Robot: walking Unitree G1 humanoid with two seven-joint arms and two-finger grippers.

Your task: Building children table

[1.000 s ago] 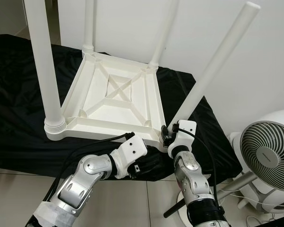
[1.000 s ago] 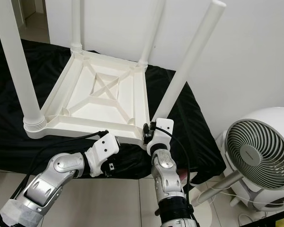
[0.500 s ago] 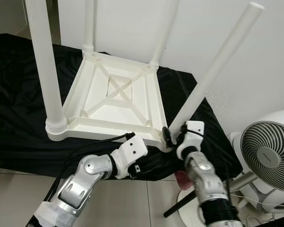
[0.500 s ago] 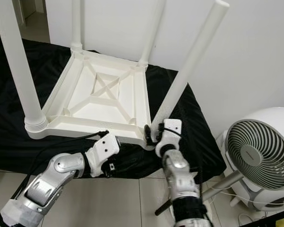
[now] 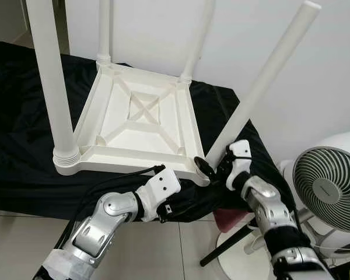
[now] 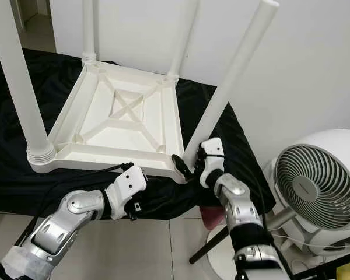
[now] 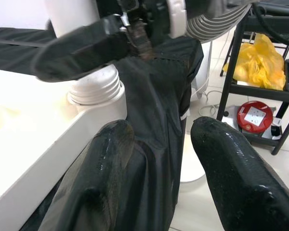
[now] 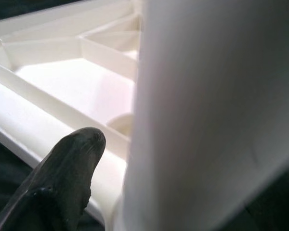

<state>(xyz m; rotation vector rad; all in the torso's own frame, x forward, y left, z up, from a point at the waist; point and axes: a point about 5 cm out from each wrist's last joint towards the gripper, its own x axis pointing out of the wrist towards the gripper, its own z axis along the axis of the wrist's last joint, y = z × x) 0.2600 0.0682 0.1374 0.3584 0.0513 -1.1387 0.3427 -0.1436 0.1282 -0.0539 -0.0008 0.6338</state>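
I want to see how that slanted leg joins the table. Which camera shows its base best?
The left wrist view: the tilted leg's threaded base sits at the upturned table's corner. Eye views show the whole leg, its base behind the right gripper. Right wrist view: blurred close-up.

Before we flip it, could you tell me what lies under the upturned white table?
A black cloth lies under the upturned table, draping over the front edge. Whatever supports the cloth is covered.

left gripper (image 7: 159,163): low, forearm raised, jaws parted, empty | right gripper (image 5: 213,166): reaching forward, jaws open around white leg (image 5: 262,87)
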